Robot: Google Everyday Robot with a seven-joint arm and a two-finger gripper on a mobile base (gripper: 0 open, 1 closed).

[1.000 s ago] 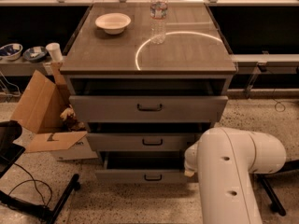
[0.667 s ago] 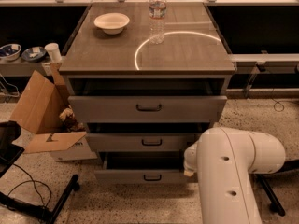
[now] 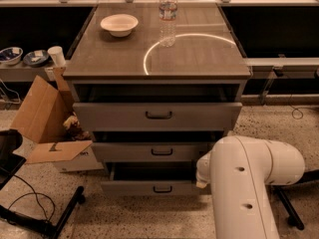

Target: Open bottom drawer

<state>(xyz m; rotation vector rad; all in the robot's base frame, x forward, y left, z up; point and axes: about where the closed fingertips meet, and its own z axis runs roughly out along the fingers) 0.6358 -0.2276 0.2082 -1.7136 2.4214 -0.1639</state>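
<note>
Risk: the bottom drawer (image 3: 149, 187) — lowest of 3, its front slightly out — may rack or jam if pulled off-centre, since the arm (image 3: 244, 183) sits at its right end, away from the handle (image 3: 162, 188). The gripper is hidden behind that arm; whether it is open, closed or holding anything cannot be told.

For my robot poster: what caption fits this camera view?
Bottom drawer stands partly open; the gripper is hidden behind the white arm at its right end.
</note>
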